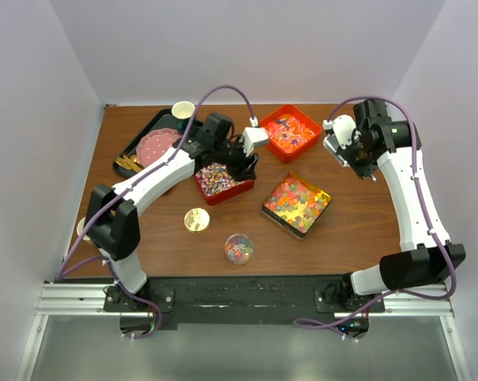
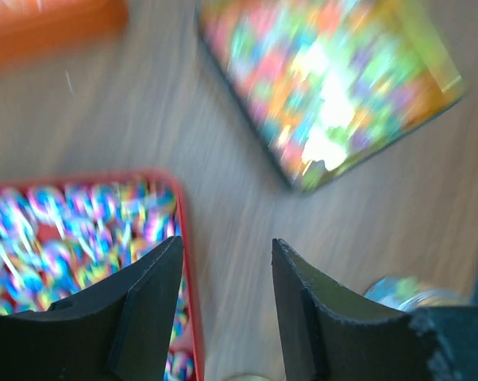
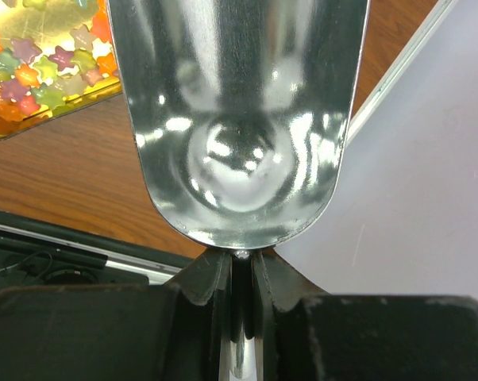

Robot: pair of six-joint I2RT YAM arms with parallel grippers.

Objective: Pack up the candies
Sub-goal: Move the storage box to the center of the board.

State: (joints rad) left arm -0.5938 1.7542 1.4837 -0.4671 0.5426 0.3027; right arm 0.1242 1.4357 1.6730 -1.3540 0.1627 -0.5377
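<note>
- Candies [image 1: 216, 178] fill the red tray [image 2: 186, 230]; left end effector [image 2: 225, 258] hovers over its right rim, jaws spread, empty.
- Right end effector [image 3: 239, 270] pinches the metal scoop [image 3: 239, 119] by its handle.

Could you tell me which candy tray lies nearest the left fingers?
The red tray of wrapped sweets, right by the left fingers; the orange tray and gold tin lie farther off.
</note>
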